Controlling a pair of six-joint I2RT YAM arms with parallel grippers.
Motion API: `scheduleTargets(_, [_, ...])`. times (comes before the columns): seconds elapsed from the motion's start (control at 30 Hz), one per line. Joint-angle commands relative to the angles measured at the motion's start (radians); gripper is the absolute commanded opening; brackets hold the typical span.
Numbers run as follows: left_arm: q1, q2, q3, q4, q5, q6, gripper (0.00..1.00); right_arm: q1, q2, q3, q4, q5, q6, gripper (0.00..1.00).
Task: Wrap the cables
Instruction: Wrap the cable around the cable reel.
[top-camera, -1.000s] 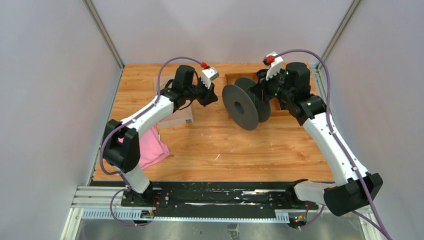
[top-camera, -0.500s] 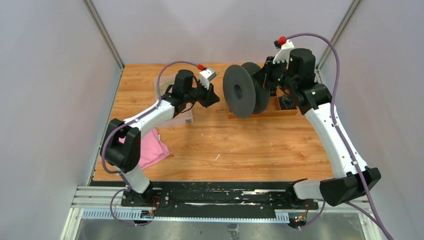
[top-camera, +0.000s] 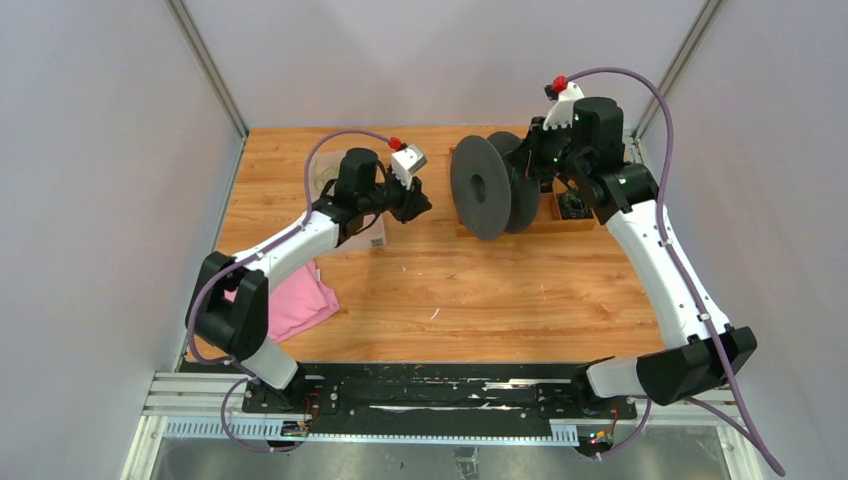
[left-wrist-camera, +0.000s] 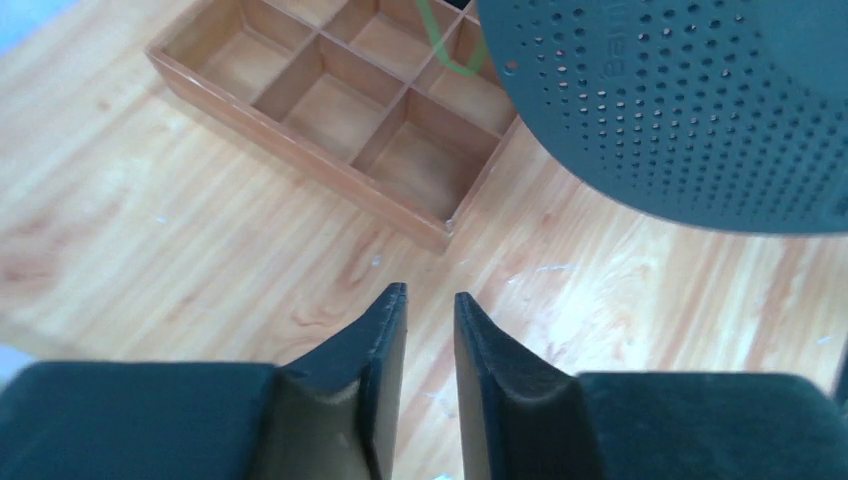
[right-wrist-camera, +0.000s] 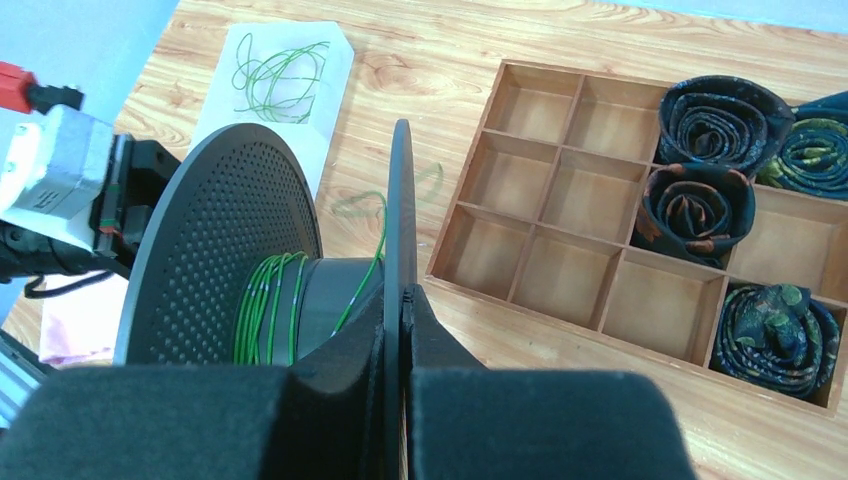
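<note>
Left gripper (left-wrist-camera: 430, 300) has drawn back to 9 o'clock of the spool (top-camera: 480, 188), its fingers now slightly parted and empty. Right gripper (right-wrist-camera: 402, 296) stays pinched on the spool's flange, at the table's 1 o'clock. Cables (right-wrist-camera: 268, 305): a few turns on the hub, the rest loose at 10 o'clock. A regrasp probably comes next.

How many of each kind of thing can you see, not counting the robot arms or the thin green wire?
Black spool: 1
Wooden tray: 1
Fabric rolls in the tray: 4
Pink cloth: 1
White box: 1
Total: 8
</note>
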Motion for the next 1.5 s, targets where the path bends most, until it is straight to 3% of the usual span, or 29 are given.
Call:
scheduleTargets(0.0, [0.030, -0.088, 0.003, -0.050, -0.005, 0.197, 0.33, -0.021, -0.051, 0.001, 0.050, -0.098, -0.060, 0.01])
scheduleTargets(0.27, [0.084, -0.149, 0.003, -0.090, 0.097, 0.440, 0.62, -0.021, -0.118, -0.069, 0.045, -0.284, -0.235, 0.01])
scheduleTargets(0.43, [0.083, -0.183, -0.025, -0.109, 0.281, 0.526, 0.82, -0.021, -0.146, -0.085, 0.032, -0.364, -0.281, 0.01])
scheduleTargets(0.53, [0.081, -0.188, -0.032, -0.157, 0.371, 0.631, 0.87, -0.020, -0.144, -0.085, 0.026, -0.413, -0.287, 0.01])
scheduleTargets(0.7, [0.075, -0.180, -0.042, -0.185, 0.408, 0.738, 0.88, -0.021, -0.128, -0.081, 0.025, -0.504, -0.260, 0.01])
scheduleTargets(1.1, [-0.011, -0.185, -0.117, -0.055, 0.434, 0.713, 0.80, -0.021, -0.102, -0.075, 0.027, -0.577, -0.213, 0.01])
scheduleTargets(1.3, [-0.022, -0.173, -0.127, 0.036, 0.410, 0.619, 0.71, -0.022, -0.104, -0.094, 0.030, -0.587, -0.211, 0.01])
scheduleTargets(1.47, [-0.022, -0.174, -0.173, 0.166, 0.383, 0.508, 0.68, -0.021, -0.111, -0.107, 0.036, -0.585, -0.211, 0.01])
